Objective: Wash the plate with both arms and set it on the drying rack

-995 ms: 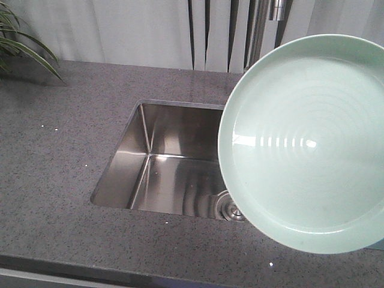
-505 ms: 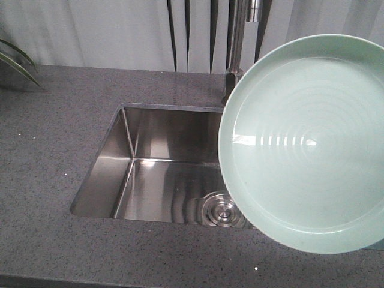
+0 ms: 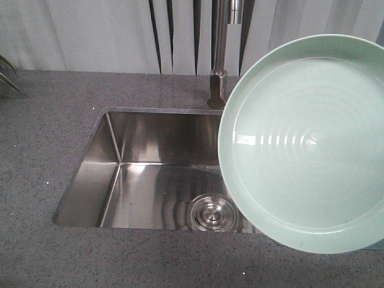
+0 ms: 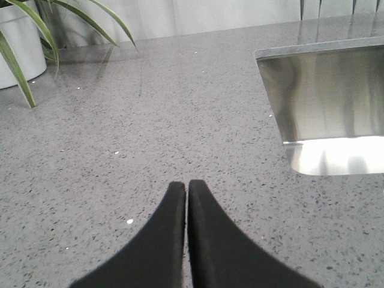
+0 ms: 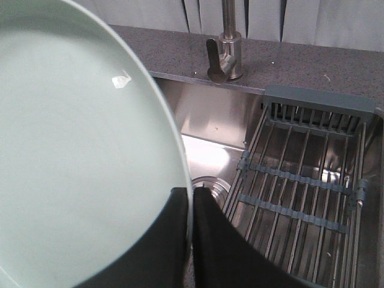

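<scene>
Grey speckled stone countertop [image 3: 48,120]: runs across the whole scene, with pale curtains behind it.

Item 1, far left: green-leaved plant in a white pot [image 4: 15,54], well apart from the work.

Item 2: your left gripper [image 4: 186,187], black. Its jaws are pressed together with nothing between them. It hangs over bare counter, left of the basin.

Item 3: rectangular stainless steel sink [image 3: 156,132], sunk into the counter, with a round steel drain [image 3: 213,212] in its floor. No water shows in it.

Item 4: upright steel faucet [image 3: 218,72] behind the basin. No stream is visible.

Item 5: round pale mint-green glossy plate [image 3: 306,144], tilted with its face toward the front camera and held in the air over the right part of the sink.

Item 6: your right gripper [image 5: 191,195], black, clamped on the plate's rim with one finger on each side.

Item 7, far right: drying rack of steel rods in a grey-blue plastic frame [image 5: 300,179], sitting across the sink's right side with nothing on it.

Status, as a judgement: you have the plate picked up and brought to the sink. Washing with both arms looks not yet begun, and the racking remains.
</scene>
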{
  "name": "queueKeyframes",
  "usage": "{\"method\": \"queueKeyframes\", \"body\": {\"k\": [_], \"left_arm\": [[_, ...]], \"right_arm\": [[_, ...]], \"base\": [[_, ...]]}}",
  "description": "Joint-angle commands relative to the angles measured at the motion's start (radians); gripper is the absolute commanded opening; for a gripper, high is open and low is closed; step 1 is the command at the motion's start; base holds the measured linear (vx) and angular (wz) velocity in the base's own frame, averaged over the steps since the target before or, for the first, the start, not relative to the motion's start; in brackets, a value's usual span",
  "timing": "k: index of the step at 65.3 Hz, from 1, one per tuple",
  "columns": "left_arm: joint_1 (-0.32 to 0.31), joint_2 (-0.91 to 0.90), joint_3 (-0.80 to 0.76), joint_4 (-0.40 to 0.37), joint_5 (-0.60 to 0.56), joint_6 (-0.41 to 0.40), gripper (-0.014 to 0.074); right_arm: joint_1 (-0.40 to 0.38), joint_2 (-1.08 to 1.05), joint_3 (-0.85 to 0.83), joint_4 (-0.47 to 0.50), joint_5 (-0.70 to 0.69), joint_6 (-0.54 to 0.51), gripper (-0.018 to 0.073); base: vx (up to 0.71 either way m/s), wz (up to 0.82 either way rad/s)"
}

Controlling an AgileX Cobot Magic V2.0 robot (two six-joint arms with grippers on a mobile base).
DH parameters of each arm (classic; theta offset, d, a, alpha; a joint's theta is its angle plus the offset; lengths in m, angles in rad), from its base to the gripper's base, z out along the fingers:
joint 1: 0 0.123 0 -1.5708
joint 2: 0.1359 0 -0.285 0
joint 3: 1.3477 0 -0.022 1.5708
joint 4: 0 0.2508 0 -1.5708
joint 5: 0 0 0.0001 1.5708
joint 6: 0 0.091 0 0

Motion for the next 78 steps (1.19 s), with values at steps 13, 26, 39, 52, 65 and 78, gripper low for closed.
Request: {"method": "queueKeyframes", "body": {"k": [13, 26, 39, 52, 65, 78], "left_arm": [[-0.002, -0.014, 0.019, 0.002, -0.079, -0.005, -0.0006], [-0.002, -0.014, 0.019, 0.002, -0.079, -0.005, -0.0006], [-0.002, -0.014, 0.019, 0.002, -0.079, -0.005, -0.0006], [-0.002, -0.014, 0.019, 0.002, -0.079, -0.005, -0.0006], [-0.002, -0.014, 0.019, 0.002, -0.079, -0.005, -0.0006], [-0.002, -0.014, 0.019, 0.002, -0.079, -0.005, -0.0006]], "right_arm": [[0.0, 0.006, -0.024, 0.039, -0.056, -0.002, -0.0006], [0.0, 0.006, -0.024, 0.039, -0.056, -0.002, -0.0006], [0.0, 0.006, -0.024, 0.039, -0.056, -0.002, -0.0006], [0.0, 0.006, -0.024, 0.039, -0.056, -0.002, -0.0006], [0.0, 0.006, -0.024, 0.039, -0.056, -0.002, -0.0006], [0.0, 0.006, -0.024, 0.039, -0.056, -0.002, -0.0006]], "base": [[0.01, -0.05], [0.01, -0.03], [0.02, -0.04], [0.02, -0.02], [0.02, -0.01], [0.02, -0.01]]}}
